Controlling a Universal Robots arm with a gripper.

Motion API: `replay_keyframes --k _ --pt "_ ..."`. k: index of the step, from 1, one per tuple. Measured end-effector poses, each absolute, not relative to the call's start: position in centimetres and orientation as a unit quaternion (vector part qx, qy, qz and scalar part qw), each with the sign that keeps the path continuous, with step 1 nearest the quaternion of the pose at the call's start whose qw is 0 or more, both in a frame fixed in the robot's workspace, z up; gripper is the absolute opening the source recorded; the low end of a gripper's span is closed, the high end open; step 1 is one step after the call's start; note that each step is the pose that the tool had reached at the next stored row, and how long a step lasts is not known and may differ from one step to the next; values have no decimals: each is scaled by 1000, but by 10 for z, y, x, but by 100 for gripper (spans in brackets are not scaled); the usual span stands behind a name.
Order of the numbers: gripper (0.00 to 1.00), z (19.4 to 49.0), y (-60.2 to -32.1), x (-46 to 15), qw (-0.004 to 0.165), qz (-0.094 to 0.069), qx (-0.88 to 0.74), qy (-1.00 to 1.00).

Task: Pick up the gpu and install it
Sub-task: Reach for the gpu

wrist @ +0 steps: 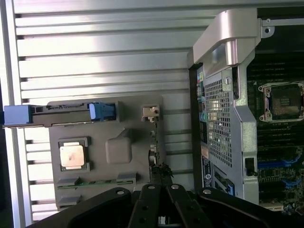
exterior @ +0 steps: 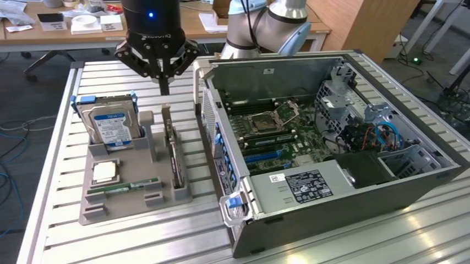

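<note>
The gpu [exterior: 171, 148] stands on its long edge in a slot on the side of the grey holder [exterior: 129, 204] that faces the open computer case [exterior: 309, 220]. My gripper [exterior: 164, 88] hangs above the card's middle with its fingers shut and nothing between them. In the wrist view the gpu [wrist: 152, 156] shows edge-on along the holder [wrist: 61, 123], and my gripper [wrist: 159, 183] points down above it. The motherboard [exterior: 272, 132] lies exposed inside the case.
The holder also carries a silver hard drive [exterior: 110, 125] with blue rails, a square processor [exterior: 107, 171] and a slim green memory stick [exterior: 125, 188]. The case wall [wrist: 223, 118] rises close beside the holder. Everything sits on a slatted metal table [exterior: 110, 82].
</note>
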State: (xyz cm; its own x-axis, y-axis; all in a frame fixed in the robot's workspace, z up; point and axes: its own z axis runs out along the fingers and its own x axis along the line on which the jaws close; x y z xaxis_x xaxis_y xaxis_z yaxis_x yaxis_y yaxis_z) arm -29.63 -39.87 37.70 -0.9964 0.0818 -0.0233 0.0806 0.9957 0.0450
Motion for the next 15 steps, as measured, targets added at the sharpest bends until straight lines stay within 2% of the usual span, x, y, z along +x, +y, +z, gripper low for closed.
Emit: replay_keyframes --k 15 --pt "11 377 -404 -299 13 22 41 999"
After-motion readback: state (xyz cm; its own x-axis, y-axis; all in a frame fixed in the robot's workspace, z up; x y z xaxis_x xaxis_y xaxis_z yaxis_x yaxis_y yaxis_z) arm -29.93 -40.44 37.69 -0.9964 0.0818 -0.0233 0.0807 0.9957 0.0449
